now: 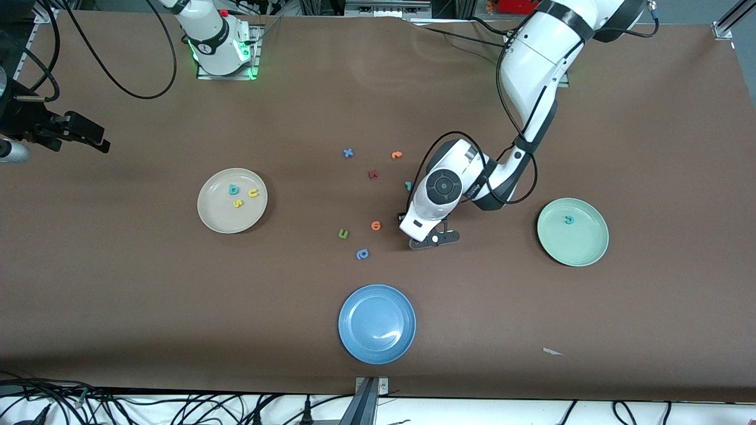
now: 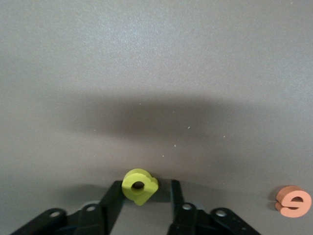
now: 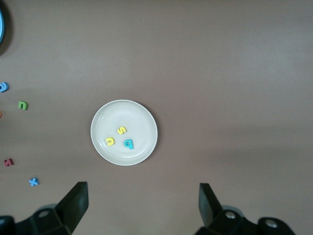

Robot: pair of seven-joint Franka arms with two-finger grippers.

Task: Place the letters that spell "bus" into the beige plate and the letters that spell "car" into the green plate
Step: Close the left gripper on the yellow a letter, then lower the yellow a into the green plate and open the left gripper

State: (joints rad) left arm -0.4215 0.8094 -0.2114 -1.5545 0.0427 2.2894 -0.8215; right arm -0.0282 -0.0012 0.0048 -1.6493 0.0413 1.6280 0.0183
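My left gripper (image 1: 436, 239) is down on the table with the yellow a (image 2: 139, 186) between its fingers. One finger (image 2: 113, 198) touches the letter and a gap remains at the other, so the gripper is open. A teal r (image 1: 407, 185) lies beside the left arm's wrist. The green plate (image 1: 585, 248) holds a teal c (image 1: 569, 219). In the beige plate (image 1: 217, 217) lie the teal b (image 1: 234, 189), yellow u (image 1: 253, 193) and yellow s (image 1: 237, 203). High over the table by that beige plate (image 3: 146, 117), my right gripper (image 3: 144, 193) waits, open and holding nothing.
A blue plate (image 1: 377, 323) sits near the front edge. Loose letters lie mid-table: blue x (image 1: 348, 153), orange one (image 1: 396, 155), dark red one (image 1: 372, 174), orange round one (image 1: 375, 225), green u-shape (image 1: 343, 234), blue round one (image 1: 362, 254). A white scrap (image 1: 552, 352) lies toward the front.
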